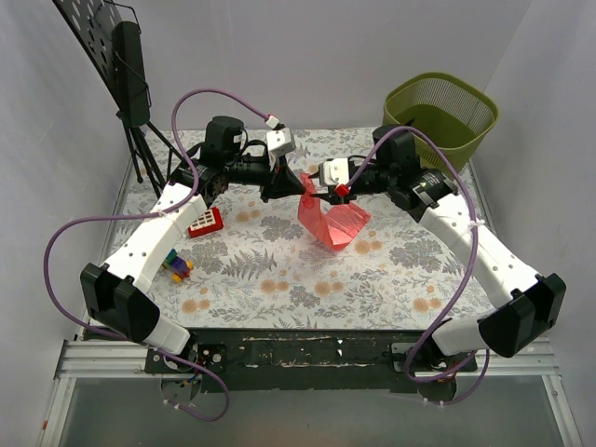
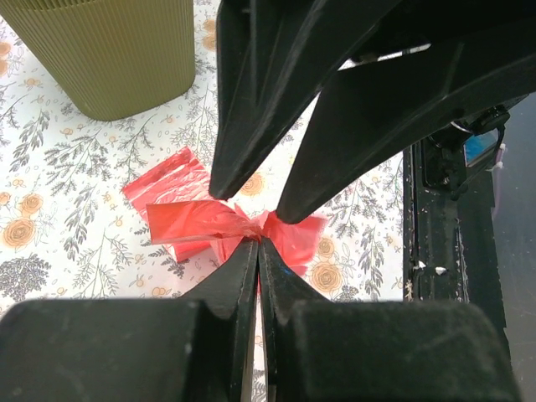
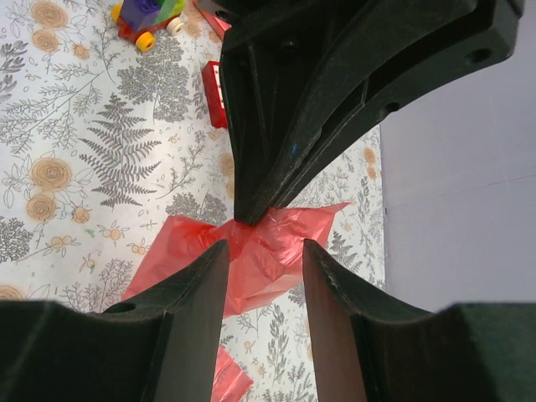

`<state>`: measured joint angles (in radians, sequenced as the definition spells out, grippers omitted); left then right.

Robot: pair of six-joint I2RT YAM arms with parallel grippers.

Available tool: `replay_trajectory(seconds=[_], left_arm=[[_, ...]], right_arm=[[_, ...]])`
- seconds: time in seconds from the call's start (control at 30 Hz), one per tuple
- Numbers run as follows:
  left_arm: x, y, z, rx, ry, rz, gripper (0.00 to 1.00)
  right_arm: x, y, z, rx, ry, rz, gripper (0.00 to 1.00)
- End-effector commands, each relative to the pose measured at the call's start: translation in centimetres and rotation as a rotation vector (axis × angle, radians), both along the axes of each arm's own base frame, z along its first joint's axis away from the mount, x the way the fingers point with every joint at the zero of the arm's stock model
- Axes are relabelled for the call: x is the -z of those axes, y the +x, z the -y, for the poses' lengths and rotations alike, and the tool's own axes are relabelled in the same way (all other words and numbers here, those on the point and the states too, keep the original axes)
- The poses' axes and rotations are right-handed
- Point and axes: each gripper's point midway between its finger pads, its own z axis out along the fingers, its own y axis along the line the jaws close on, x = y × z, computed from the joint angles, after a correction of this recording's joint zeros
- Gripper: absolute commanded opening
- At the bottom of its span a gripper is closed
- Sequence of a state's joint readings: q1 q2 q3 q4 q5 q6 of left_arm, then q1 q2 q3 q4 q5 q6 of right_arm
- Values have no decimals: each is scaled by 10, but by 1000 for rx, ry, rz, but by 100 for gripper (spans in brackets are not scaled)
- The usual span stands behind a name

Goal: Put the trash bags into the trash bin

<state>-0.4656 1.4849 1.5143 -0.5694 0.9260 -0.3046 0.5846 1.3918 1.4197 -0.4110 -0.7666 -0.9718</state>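
A: Left gripper (image 2: 258, 243)?
B: Pinched shut on one red trash bag (image 1: 331, 225), mid-table.
A: Right gripper (image 3: 264, 247)?
B: Jaws apart, straddling the same bag's top.
A: Bins?
B: One olive trash bin (image 1: 456, 140), far right corner, well apart.

The table (image 1: 279, 279) fills the middle of the top view under a pale cloth printed with grey ferns and orange flowers. A flat red toy with white buttons (image 1: 205, 223) lies at centre left, and a small multicoloured block toy (image 1: 175, 266) just below it. The olive trash bin (image 1: 475, 135) stands upright at the upper-right corner. At centre, the red trash bag (image 1: 333, 223) hangs low over the cloth; whether it touches is unclear.
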Motion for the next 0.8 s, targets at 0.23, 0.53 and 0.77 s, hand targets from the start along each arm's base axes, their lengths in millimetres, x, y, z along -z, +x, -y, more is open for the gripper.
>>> replay_trajectory(seconds=[0.23, 0.53, 0.77], left_arm=[[-12, -5, -3, 21, -11, 26, 0], [-16, -2, -2, 9, -17, 19, 0], [-17, 2, 0, -5, -25, 11, 0]], right_arm=[[-15, 4, 7, 34, 13, 41, 45], [-8, -2, -13, -28, -2, 96, 46], [-6, -7, -17, -43, -9, 108, 40]])
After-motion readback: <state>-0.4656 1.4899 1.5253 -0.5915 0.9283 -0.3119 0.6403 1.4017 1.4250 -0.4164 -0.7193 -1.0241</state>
